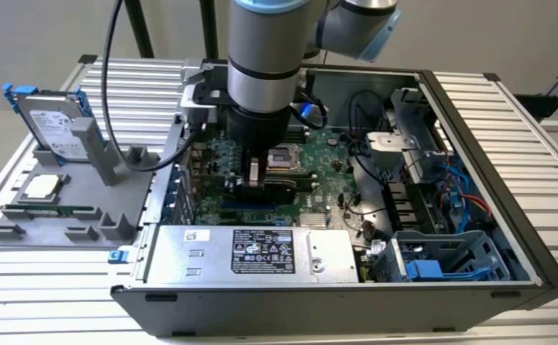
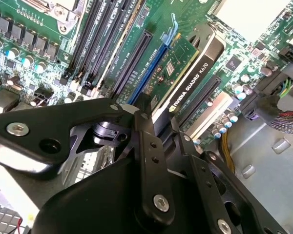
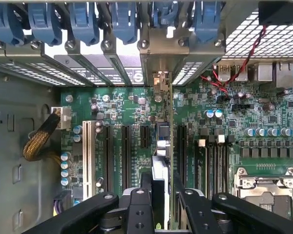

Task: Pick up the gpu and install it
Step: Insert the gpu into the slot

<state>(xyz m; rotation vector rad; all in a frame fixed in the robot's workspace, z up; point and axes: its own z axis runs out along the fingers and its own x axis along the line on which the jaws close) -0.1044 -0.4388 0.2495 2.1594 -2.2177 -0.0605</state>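
Note:
The gpu (image 2: 183,63) stands on edge over the motherboard (image 3: 112,102) inside the open computer case (image 1: 509,215), in line with a long expansion slot. It has a green board on one face and a black shroud on the other. In the first wrist view the gpu (image 3: 162,141) shows edge-on, and its metal bracket reaches the rear slot opening. My gripper (image 3: 162,190) is shut on the card's middle, one black finger on each face. The exterior view shows the gripper (image 1: 256,183) low over the board's middle, with the gpu (image 1: 264,192) dark beneath it.
A grey fixture (image 1: 29,233) on the exterior view's left holds a silver hard drive (image 1: 54,126), a memory stick (image 1: 49,212) and a processor chip (image 1: 41,187). Inside the case are the power supply (image 1: 250,251), a drive cage (image 1: 433,259), loose cables (image 1: 375,165) and the CPU socket (image 3: 263,183).

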